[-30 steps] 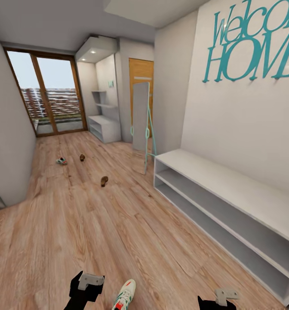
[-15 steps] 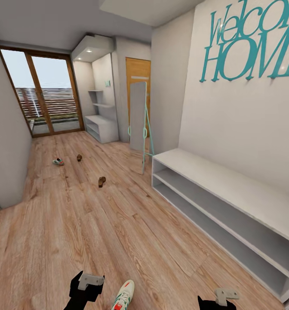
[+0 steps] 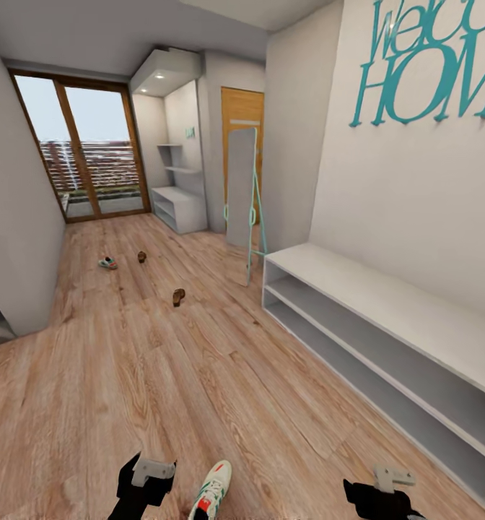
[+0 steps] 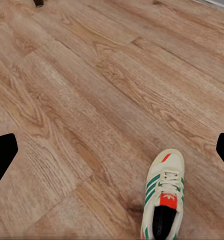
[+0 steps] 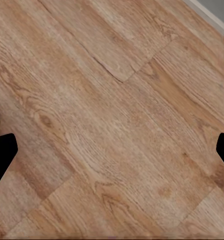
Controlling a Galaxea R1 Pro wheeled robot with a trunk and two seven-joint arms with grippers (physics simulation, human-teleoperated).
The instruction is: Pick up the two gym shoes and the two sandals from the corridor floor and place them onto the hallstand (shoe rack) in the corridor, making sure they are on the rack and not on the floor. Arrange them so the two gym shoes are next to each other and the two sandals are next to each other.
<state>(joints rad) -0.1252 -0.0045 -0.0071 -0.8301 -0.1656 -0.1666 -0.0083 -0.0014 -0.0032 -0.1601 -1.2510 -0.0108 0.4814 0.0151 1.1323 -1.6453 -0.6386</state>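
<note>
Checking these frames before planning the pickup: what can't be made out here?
- Far gym shoe, head view: too small for detail.
- Two sandals: too small, straps unreadable.
- Near gym shoe: heel cut off by the frame edge.
- Hallstand: far end cut off.

One gym shoe (image 3: 212, 491) lies close by; another (image 3: 107, 263) and two sandals (image 3: 178, 297) lie far down the corridor floor (image 3: 163, 375).

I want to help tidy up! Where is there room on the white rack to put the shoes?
The hallstand has a bare flat top along the wall with the teal lettering, and two open shelves below it hold nothing. All four shoes lie on the floor: one gym shoe between the arms, another gym shoe and two sandals farther down the corridor.
</note>
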